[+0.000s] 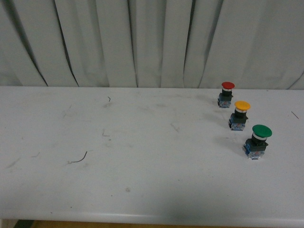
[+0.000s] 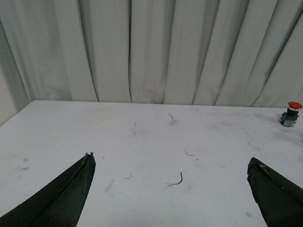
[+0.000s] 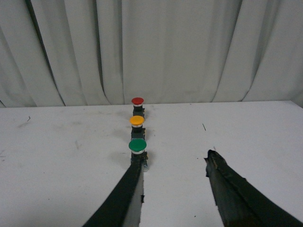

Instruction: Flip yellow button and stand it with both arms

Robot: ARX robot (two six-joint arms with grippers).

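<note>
Curtain filled the top third of the front frame: pale grey cloth in deep vertical folds. Table took the rest: white, matte, scuffed, a few dark thread-like bits at left-centre, rounded front edge.

Neither arm showed in the front view. Left gripper in its wrist frame: two pointed black fingers at the lower corners, spread wide, nothing between them but bare table. Right gripper in its wrist frame: fingers also apart, empty, one tip just in front of the green button, contact unclear.

Three pushbuttons sat in a diagonal row at the right of the front frame, each with a round mushroom cap, black collar and blue-grey block base. Green button was biggest and nearest the lower right. Yellow button sat mid-row, between green and red button, near both but touching neither.

Progress call: yellow was upright, cap on top, base on the table, with both grippers off it. That looked like the finished pose, so either the job was done or it hadn't started; can't tell which. If not started, everything was left: reach, grip, flip, stand.
</note>
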